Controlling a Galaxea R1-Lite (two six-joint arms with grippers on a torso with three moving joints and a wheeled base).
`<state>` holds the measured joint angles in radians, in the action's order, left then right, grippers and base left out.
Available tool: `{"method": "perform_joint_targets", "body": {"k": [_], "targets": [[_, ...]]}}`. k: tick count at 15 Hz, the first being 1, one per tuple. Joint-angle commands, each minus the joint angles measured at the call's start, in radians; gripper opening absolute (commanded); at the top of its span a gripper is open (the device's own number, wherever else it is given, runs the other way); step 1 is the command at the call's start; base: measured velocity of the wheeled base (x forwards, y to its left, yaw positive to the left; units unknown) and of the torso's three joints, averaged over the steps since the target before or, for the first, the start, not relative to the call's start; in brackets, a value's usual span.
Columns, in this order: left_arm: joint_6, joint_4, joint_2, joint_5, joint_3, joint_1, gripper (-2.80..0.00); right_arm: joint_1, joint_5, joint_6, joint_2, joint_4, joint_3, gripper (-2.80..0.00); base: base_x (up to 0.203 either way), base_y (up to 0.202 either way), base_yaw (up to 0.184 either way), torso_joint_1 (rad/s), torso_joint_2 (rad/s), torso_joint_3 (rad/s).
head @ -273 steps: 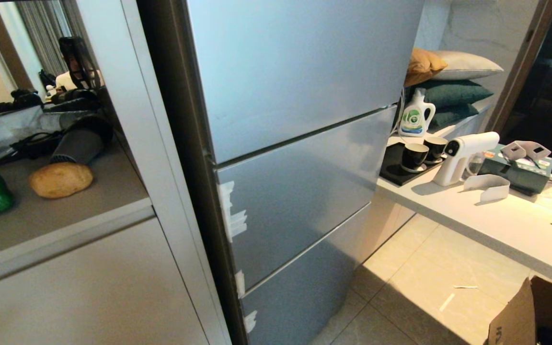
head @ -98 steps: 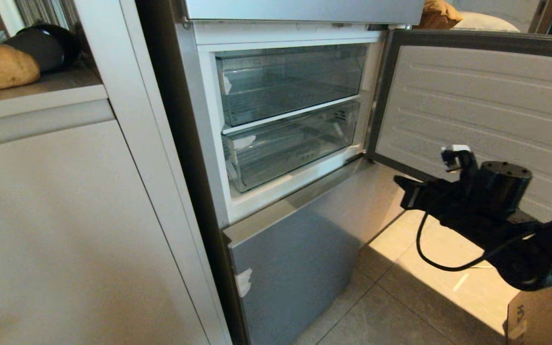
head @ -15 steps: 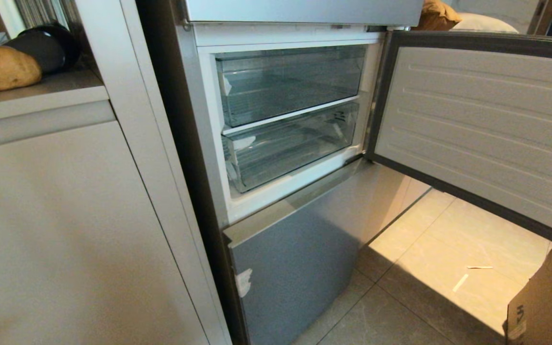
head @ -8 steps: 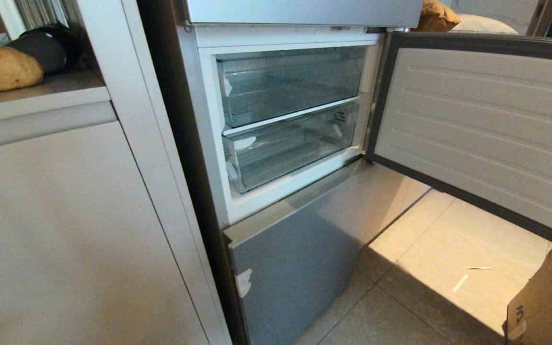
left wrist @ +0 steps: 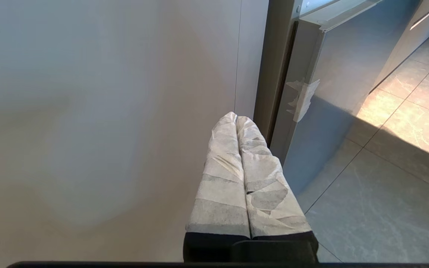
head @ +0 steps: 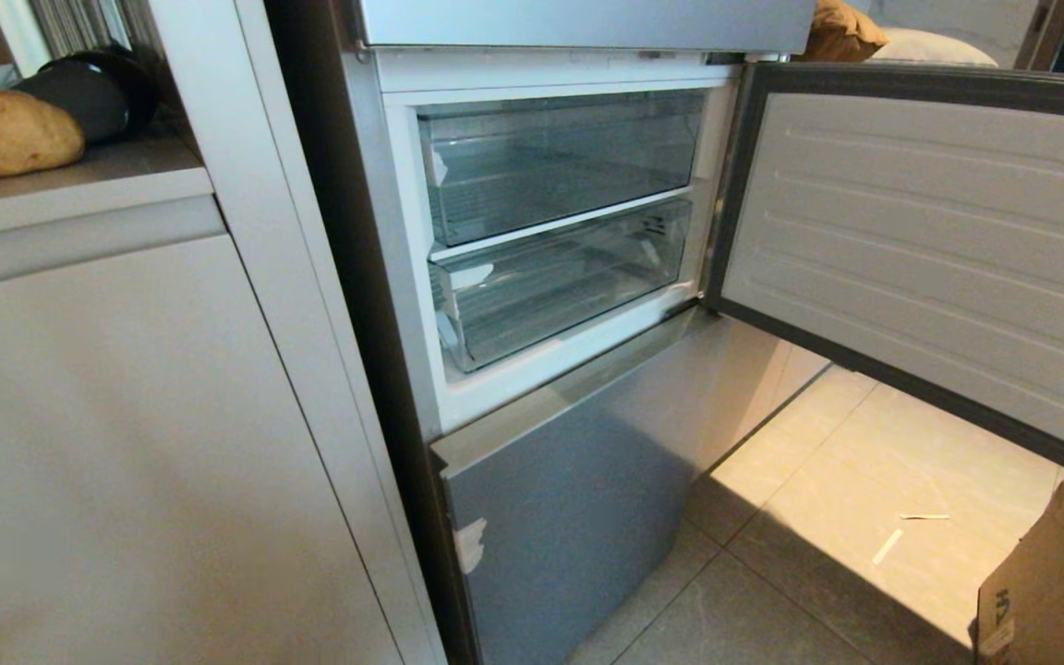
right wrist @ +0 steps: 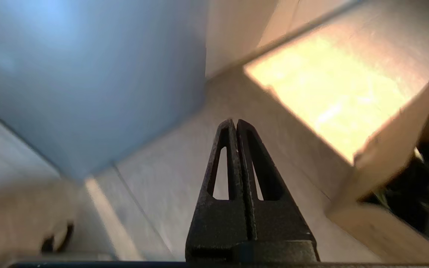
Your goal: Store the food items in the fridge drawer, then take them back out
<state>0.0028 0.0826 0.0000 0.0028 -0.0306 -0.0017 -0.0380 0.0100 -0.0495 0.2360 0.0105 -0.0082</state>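
My right gripper (right wrist: 235,124) is out of the head view, pinched tight on nothing, so with the fridge drawer (head: 560,286) still pushed in and the potato (head: 7,132) on the worktop's front edge, nothing is stored.

Left gripper (left wrist: 237,118): tape-wrapped fingers (left wrist: 222,167) pressed flat together, nothing between them; seen only in the left wrist view.
Right gripper (right wrist: 235,124): bare black fingers (right wrist: 259,167) closed tip to tip, nothing held, pointing down; seen only in the right wrist view.
Head view: neither arm shows.
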Motion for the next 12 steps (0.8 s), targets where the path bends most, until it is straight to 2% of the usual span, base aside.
{"method": "perform_joint_targets", "body": {"k": [1, 3, 5, 12], "targets": [[0.0, 0.0, 0.0, 0.0, 0.0, 0.0, -2.8, 0.023, 0.001, -0.002, -0.137, 0.008, 0.001, -2.8, 0.0, 0.0, 0.0, 0.0, 0.0, 0.0], [0.0, 0.0, 0.0, 0.0, 0.0, 0.0, -2.8, 0.033, 0.002, -0.018, -0.235, 0.027, -0.005, -2.8, 0.0, 0.0, 0.0, 0.0, 0.0, 0.0], [0.0, 0.0, 0.0, 0.0, 0.0, 0.0, -2.8, 0.037, -0.004, 0.044, -0.236, -0.008, 0.006, -2.8, 0.0, 0.0, 0.0, 0.0, 0.0, 0.0], [0.0, 0.0, 0.0, 0.0, 0.0, 0.0, -2.8, 0.037, -0.006, 0.042, -0.236, -0.007, 0.007, -2.8, 0.0, 0.0, 0.0, 0.0, 0.0, 0.0]]}}
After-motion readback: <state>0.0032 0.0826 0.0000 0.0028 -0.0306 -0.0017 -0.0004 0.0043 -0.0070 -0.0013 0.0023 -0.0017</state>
